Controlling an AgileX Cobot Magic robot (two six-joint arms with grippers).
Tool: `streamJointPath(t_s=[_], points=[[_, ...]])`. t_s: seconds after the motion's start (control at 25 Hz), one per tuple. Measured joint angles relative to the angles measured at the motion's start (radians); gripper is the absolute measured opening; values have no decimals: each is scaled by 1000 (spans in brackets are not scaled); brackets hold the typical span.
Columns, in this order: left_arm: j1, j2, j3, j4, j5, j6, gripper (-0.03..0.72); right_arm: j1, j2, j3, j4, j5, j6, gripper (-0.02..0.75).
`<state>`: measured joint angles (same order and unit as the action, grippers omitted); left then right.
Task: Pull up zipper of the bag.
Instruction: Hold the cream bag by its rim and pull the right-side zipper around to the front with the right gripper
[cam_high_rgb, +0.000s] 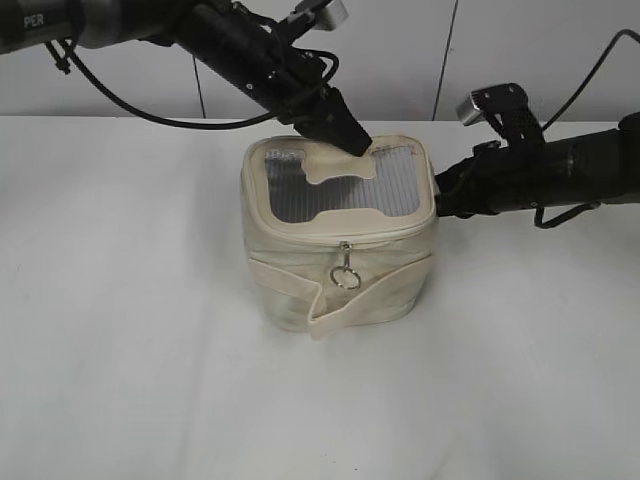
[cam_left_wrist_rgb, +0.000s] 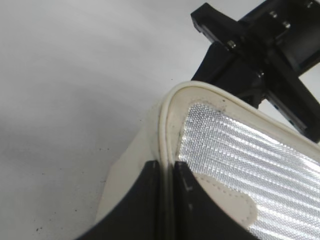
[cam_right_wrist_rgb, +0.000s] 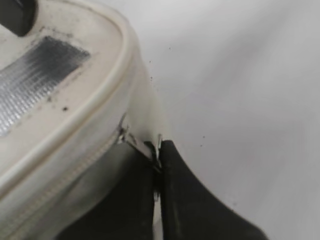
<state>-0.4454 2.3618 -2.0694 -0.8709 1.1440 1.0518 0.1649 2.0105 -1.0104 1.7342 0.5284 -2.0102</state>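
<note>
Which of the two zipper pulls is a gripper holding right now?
The pull at the bag's right corner, pinched by the right gripper. The other pull hangs free on the front, ring dangling, untouched.

Only one piece of writing can be read. In the exterior view, at the upper left corner of the frame, the white letters "PER" stand on the dark housing of the left arm (cam_high_rgb: 40, 22); the frame edge cuts the word off, so the rest is out of sight. The two wrist views show no letters, numbers, brands or signs.
</note>
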Motion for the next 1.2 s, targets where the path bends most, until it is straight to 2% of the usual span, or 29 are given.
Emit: streamJointPath(t_s=[0.08,0.56,0.76,0.88,1.2], points=[[-2,0,0,0,0,-10,46,0,-31,27,-55,-10,65,8],[-6,0,0,3,-25,-115,44,1,-302,300,-212,-36,297,8],[-9,0,0,6,-38,-183,44,8,-378,363,-255,59,384,8],[-13,0,0,13,-59,-216,44,68,-380,366,-241,64,410,8],[-34,-2,0,34,-69,-228,44,369,-317,293,-144,-108,473,8]])
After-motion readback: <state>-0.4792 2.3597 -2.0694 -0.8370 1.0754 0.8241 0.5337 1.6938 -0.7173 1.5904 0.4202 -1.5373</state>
